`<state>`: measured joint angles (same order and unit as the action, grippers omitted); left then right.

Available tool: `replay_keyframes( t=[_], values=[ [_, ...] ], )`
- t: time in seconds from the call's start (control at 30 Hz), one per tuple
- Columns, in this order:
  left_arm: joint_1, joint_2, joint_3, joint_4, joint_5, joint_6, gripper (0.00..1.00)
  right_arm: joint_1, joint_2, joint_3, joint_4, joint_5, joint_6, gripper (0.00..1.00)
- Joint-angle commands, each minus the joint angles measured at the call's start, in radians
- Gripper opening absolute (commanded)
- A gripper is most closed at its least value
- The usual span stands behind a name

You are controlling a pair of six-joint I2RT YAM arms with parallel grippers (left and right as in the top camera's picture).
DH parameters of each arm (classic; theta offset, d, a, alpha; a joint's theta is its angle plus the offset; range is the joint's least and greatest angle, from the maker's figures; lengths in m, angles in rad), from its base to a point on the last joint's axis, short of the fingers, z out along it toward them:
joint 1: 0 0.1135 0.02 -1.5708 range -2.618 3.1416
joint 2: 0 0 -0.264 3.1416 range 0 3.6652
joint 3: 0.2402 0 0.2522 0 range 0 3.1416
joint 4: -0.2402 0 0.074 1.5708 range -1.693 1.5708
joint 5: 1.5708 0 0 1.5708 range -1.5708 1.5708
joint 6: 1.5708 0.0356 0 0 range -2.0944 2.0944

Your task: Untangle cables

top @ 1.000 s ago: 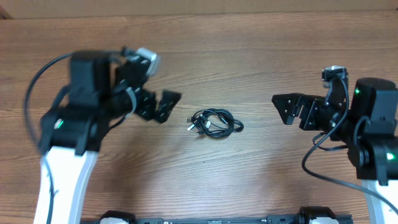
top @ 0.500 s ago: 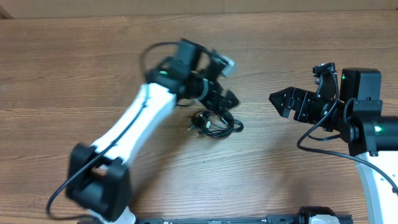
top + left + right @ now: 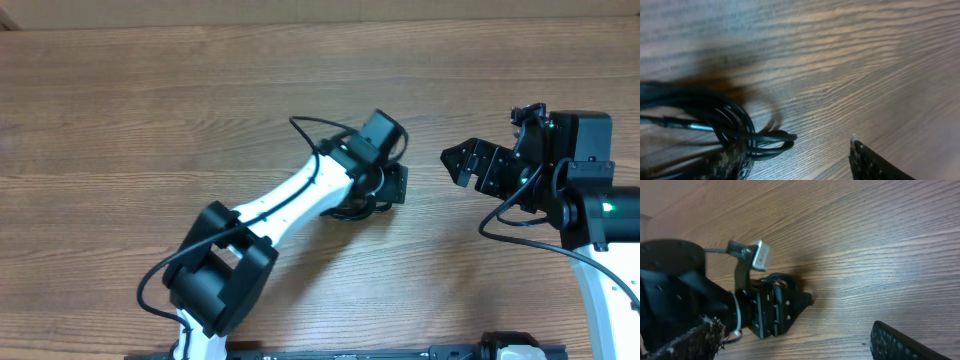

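Showing the left arm (image 3: 290,195) stretched diagonally across the wooden table (image 3: 150,120), with the left gripper (image 3: 392,185) lowered over the cables (image 3: 350,213) near the table's middle. From overhead, the cables appear as a small black bundle, mostly covered by the wrist, with a few loops showing at its lower edge.

In the left wrist view, the left gripper (image 3: 797,157) has its jaws apart. One finger (image 3: 732,162) sits against the coiled cables (image 3: 730,122), and the other finger (image 3: 875,165) stands clear over bare wood. A narrow loop of cable pokes into the gap between them (nothing is pinched). A thin silvery plug tip (image 3: 700,127) lies among the strands.

The right gripper (image 3: 455,165) hangs to the right of the bundle, well apart from it, pointing toward it. Its jaws are spread wide and hold nothing.

The right wrist view looks between its own fingers (image 3: 690,340) at the left gripper (image 3: 775,312), with cable loops (image 3: 780,280) showing just behind it on the wood.
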<state>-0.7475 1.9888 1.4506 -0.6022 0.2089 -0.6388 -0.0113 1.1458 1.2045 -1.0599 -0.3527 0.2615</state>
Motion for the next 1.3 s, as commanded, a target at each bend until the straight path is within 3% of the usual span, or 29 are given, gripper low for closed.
replay_keyframes(
  t=[0.0, 0.27, 0.53, 0.9, 0.97, 1.1, 1.13, 1.23, 1.27],
  values=[
    [-0.024, 0.013, 0.016, -0.014, -0.132, -0.106, 0.66, 0.005, 0.0, 0.021, -0.002, 0.012, 0.005, 0.94],
    [-0.052, 0.014, 0.007, -0.055, -0.218, -0.294, 0.58, 0.005, 0.058, 0.02, -0.024, 0.012, 0.004, 0.99],
    [-0.08, 0.054, 0.005, 0.001, -0.216, -0.345, 0.48, 0.005, 0.078, 0.02, -0.024, 0.012, 0.0, 0.99],
    [-0.117, 0.144, 0.004, 0.075, -0.217, -0.356, 0.47, 0.005, 0.078, 0.02, -0.023, 0.013, 0.0, 0.99],
    [-0.117, 0.151, 0.004, 0.084, -0.231, -0.352, 0.38, 0.005, 0.078, 0.02, -0.023, 0.02, 0.0, 0.99],
    [-0.104, 0.144, 0.005, 0.084, -0.295, -0.295, 0.31, 0.005, 0.078, 0.02, -0.023, 0.02, 0.0, 0.99],
    [-0.09, 0.138, 0.005, 0.082, -0.289, -0.248, 0.21, 0.005, 0.078, 0.02, -0.02, 0.02, 0.0, 0.99],
    [-0.049, 0.102, 0.005, 0.059, -0.218, -0.122, 0.04, 0.005, 0.079, 0.02, -0.015, 0.019, 0.0, 0.99],
    [-0.031, 0.084, 0.005, 0.048, -0.182, -0.07, 0.04, 0.005, 0.081, 0.02, -0.013, 0.019, 0.0, 0.99]
  ],
)
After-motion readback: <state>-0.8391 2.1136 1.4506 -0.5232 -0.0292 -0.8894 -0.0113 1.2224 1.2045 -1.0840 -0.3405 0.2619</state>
